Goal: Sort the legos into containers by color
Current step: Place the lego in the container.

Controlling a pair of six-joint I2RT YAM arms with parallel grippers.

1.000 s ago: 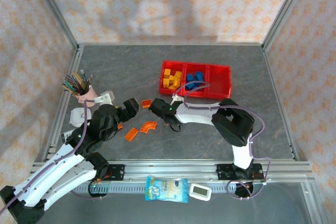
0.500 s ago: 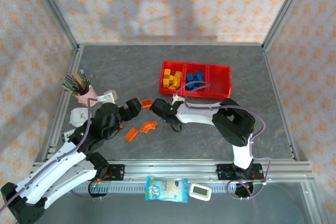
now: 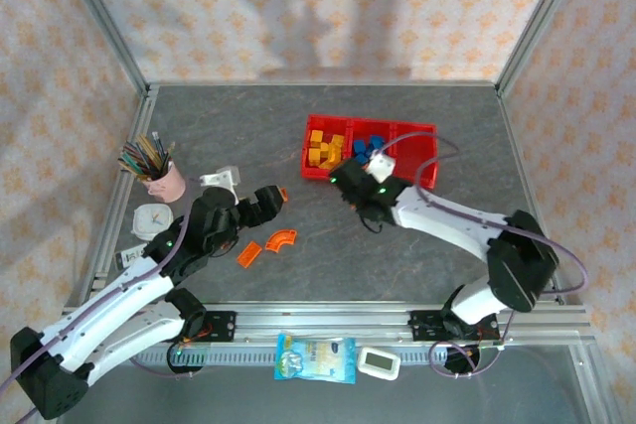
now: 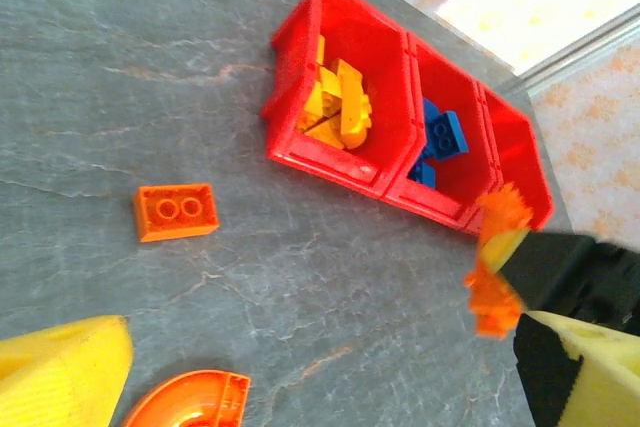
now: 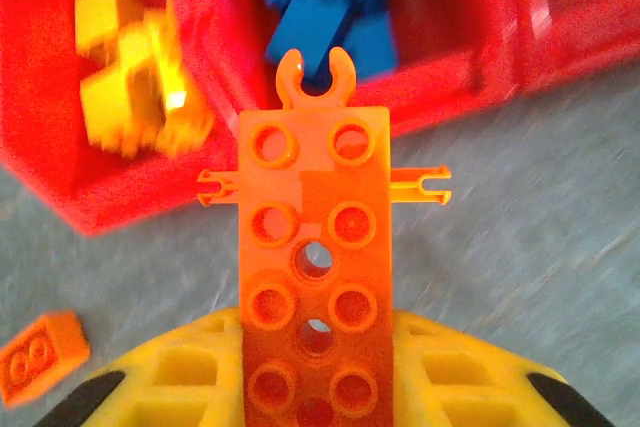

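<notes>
Right arm has unfolded since a second ago, carrying the right gripper [image 3: 344,178] from the middle of the table up to the front wall of the bins [image 3: 415,152], about where the left and middle ones join. Its fingers are clamped on a long orange plate [image 5: 315,277], studded and pierced with holes, which juts forward toward the blue legos [image 3: 370,149] in the middle bin. Yellow legos [image 3: 320,146] lie in the left bin.

Meanwhile the left gripper [image 3: 266,200] has edged to the right and sits low over the table, jaws spread wide in the left wrist view. The jagged orange bit [image 4: 497,269] showing there is the plate in the right gripper's fingers, away from the left gripper. Just ahead of that gripper an orange brick [image 3: 281,193] lies flat on the table, well clear of the bins. Nearer the arm bases, an orange arch [image 3: 283,238] and a flat orange piece [image 3: 248,252] lie close together on the table, not touching.
</notes>
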